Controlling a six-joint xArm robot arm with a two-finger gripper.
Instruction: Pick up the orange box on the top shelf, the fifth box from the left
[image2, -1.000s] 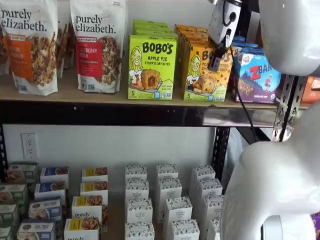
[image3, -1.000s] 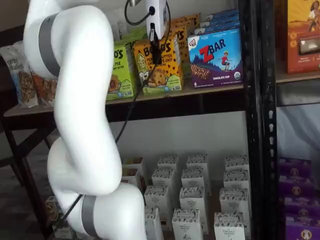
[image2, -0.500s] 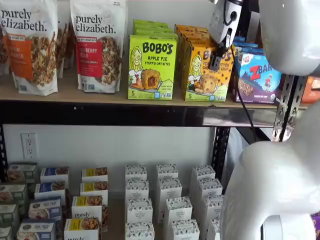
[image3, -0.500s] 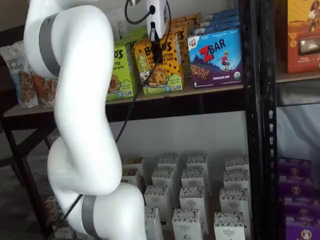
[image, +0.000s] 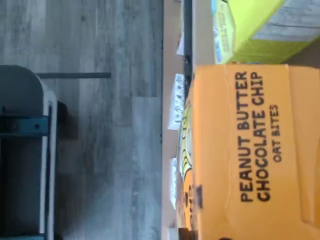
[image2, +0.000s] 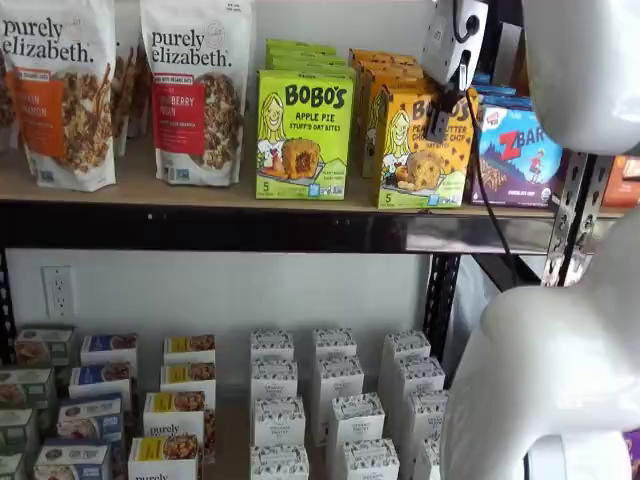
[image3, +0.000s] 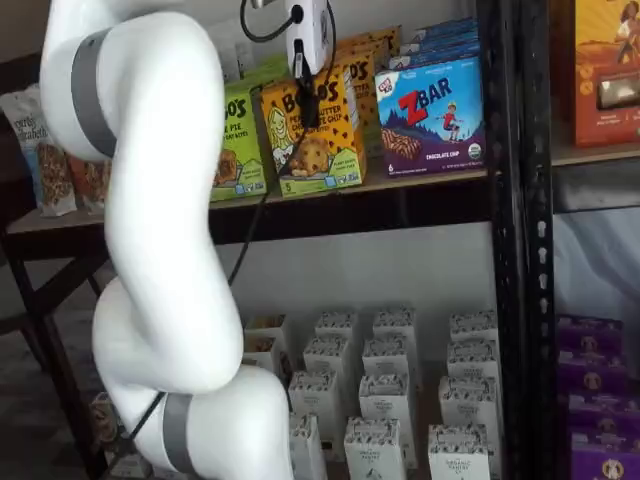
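The orange box (image2: 412, 165) stands on the top shelf (image2: 200, 196), pulled forward of the orange cartons behind it, at the board's front edge. It also shows in a shelf view (image3: 330, 150), and its top, marked "Peanut Butter Chocolate Chip Oat Bites", fills the lower right of the wrist view (image: 250, 150). My gripper (image2: 438, 118) comes down from above, its black finger lying over the box's front top. It shows the same way in a shelf view (image3: 309, 103). The fingers are shut on the orange box.
A lime-green Bobo's Apple Pie carton (image2: 304, 135) stands just left of the orange box, a blue ZBar carton (image2: 518, 155) just right. Granola bags (image2: 195, 90) stand further left. White cartons (image2: 330, 410) fill the lower shelf. A black upright (image3: 510, 240) stands at the right.
The orange box has come forward and a little sideways out of its row with the gripper on it. The gripper has moved the same way.
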